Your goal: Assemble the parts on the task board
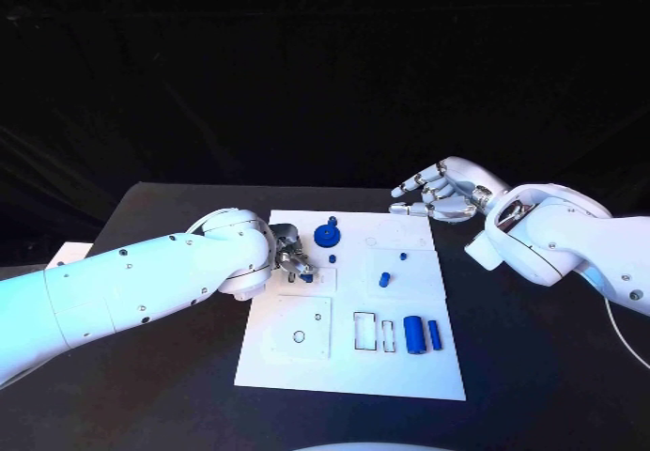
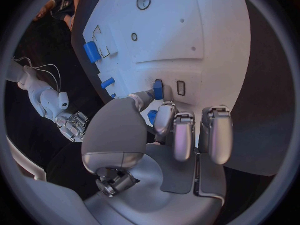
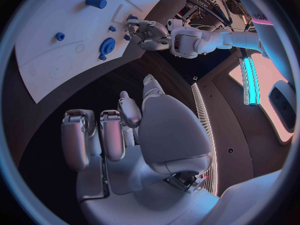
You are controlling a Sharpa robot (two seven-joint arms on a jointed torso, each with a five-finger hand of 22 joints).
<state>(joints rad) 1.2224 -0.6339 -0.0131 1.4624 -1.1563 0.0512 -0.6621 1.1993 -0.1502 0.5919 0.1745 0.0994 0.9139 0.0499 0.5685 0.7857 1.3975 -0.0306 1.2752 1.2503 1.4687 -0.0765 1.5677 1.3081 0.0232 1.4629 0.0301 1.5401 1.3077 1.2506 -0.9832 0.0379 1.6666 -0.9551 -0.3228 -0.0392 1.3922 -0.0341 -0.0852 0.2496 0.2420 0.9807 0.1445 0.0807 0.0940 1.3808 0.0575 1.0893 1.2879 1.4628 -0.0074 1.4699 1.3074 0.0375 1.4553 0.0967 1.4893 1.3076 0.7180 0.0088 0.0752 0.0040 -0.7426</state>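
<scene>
The white task board (image 1: 291, 371) lies in the middle of the table. My left hand (image 1: 288, 260) is low over its left part and pinches a small blue part (image 2: 158, 90) between thumb and a finger, right beside a small rectangular slot (image 2: 181, 88). A blue gear (image 1: 328, 233) stands near the far edge. Two small blue pieces (image 1: 402, 255) (image 1: 385, 278) sit at mid board. Two blue cylinders (image 1: 413, 334) (image 1: 435, 334) lie at the near right. My right hand (image 1: 441, 193) hovers by the far right corner, fingers loosely bent, holding nothing.
Recessed outlines (image 1: 367, 331) lie beside the cylinders, and a round hole (image 1: 298, 335) marks the near left panel. Black table (image 1: 542, 357) surrounds the board. My right forearm (image 1: 555, 240) hangs over the table right of the board.
</scene>
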